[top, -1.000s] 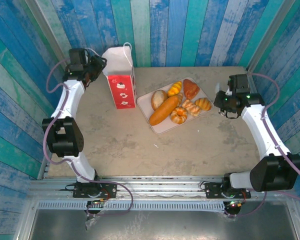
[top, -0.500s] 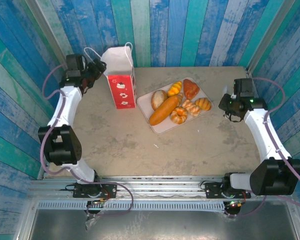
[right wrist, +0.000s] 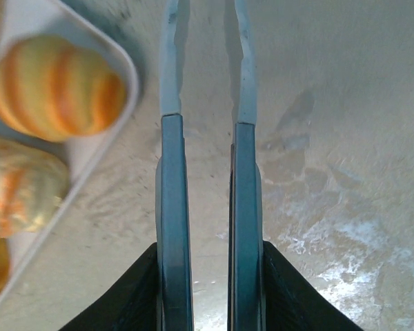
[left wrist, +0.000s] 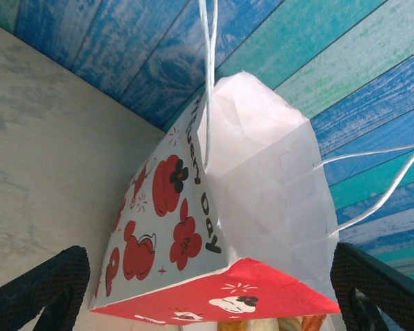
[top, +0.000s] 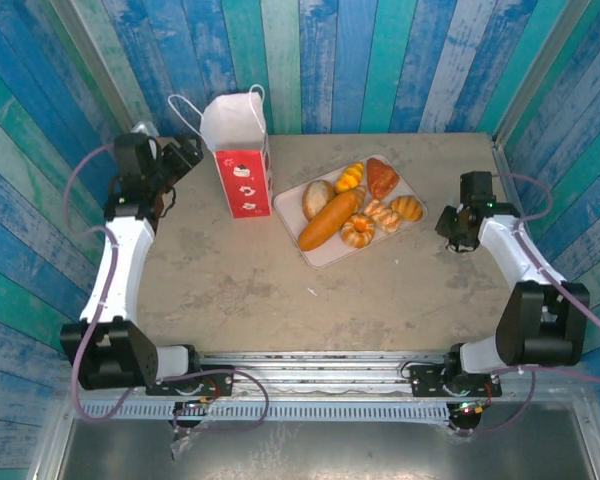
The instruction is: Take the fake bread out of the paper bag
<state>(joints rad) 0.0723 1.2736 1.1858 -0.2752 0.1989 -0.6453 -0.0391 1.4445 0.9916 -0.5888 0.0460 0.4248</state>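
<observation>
glossy bread (top: 330,220), matt paper bag (top: 245,182), rough tbl (top: 260,290)

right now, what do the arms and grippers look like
The left arm and right arm have white links and bulky black joints, with lilac-grey cables looping alongside. The left gripper has black fingers with a mesh-like texture. The right gripper has slim blue-grey fingers, paler at the tips, on a black base.

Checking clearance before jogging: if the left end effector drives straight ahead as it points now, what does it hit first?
Likely the red-and-white paper gift bag, standing ahead of the left end effector, between its open fingers; distance unclear.
</observation>
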